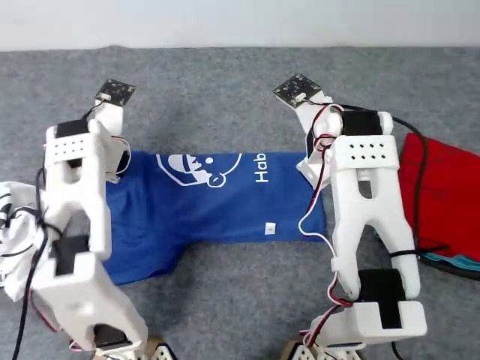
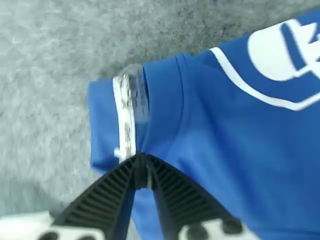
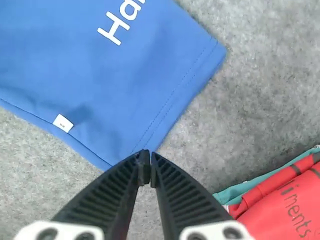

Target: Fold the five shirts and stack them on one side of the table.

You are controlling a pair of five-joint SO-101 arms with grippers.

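blue shirt (image 1: 217, 202) spread print-side up at the middle of the grey worktop (image 1: 225, 90). left pincer (image 2: 142, 172) closed on the shirt's collar end, toward the left edge; right pincer (image 3: 145, 167) closed above the hem, toward the right edge. red shirt (image 1: 442, 195) lies over a teal garment (image 3: 240, 192) at the right edge; white shirt (image 1: 15, 240) crumpled at the left edge

High view: far overhead, facing down on table (image 1: 225, 90). Wrist views: close behind left gripper (image 2: 142, 167) and right gripper (image 3: 145, 162), looking past tips. All three share blue shirt (image 1: 217, 202).
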